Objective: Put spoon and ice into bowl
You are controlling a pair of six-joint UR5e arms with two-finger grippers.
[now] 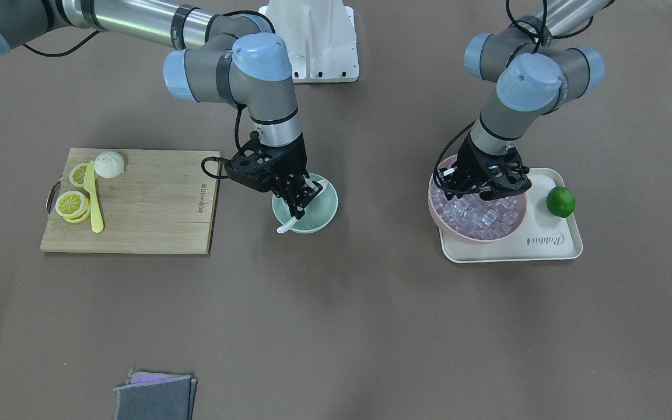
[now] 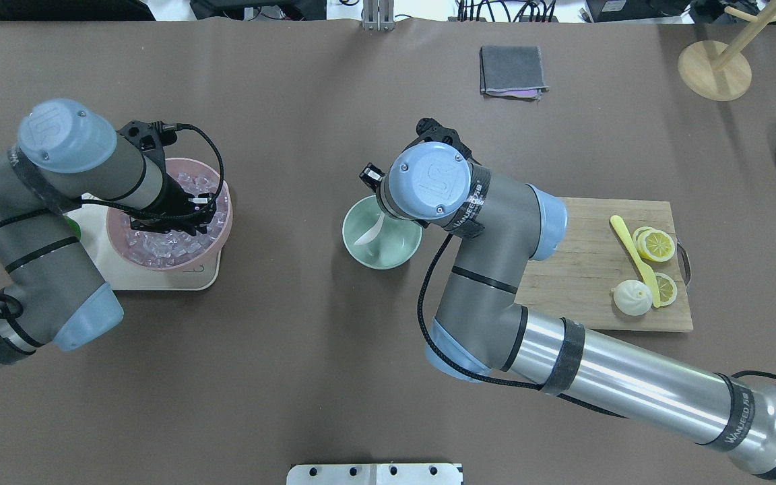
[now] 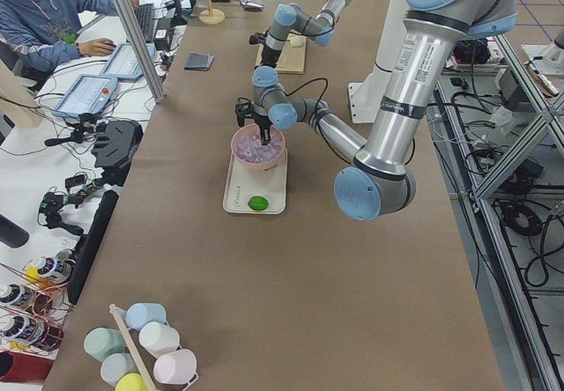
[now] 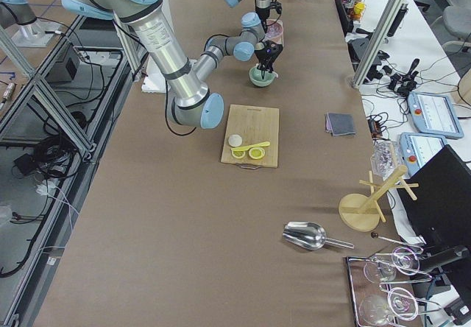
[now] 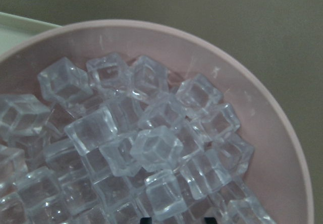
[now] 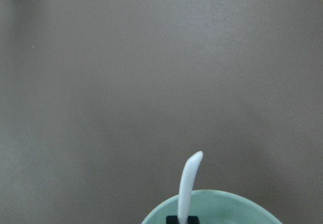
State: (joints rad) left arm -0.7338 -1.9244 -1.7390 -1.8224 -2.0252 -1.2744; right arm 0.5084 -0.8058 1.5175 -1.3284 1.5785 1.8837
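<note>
Right arm (image 2: 617, 384) hogs the near edge of the overhead view, a big silver-and-grey thing reaching to mid-table, so I'm starting there. The left arm (image 2: 38, 269), same build, is folded over its own end.

Next down in size is the pale wooden cutting board (image 1: 155, 204) beside the right arm, which I'd say isn't involved. Then there's the cream rectangular plastic tray (image 1: 546, 245) carrying the large round pink bowl (image 5: 262, 98), probably there to catch drips and stray cubes.

The smaller round mint-green bowl (image 1: 327, 213) sits bare on the table between board and tray, well apart from the tray. The right gripper (image 1: 300, 201) is just above it and looks pinched on the small glossy white spoon (image 6: 187, 183). The handle tip pokes past the rim. My guess is it's that low so the spoon gets set down, not dropped.

The left gripper (image 5: 176, 220) points straight down into the pink bowl, fingers spread, tips among the clear ice cubes (image 5: 156, 146). Nothing looks grabbed yet, and I see no ice in the mint bowl.
</note>
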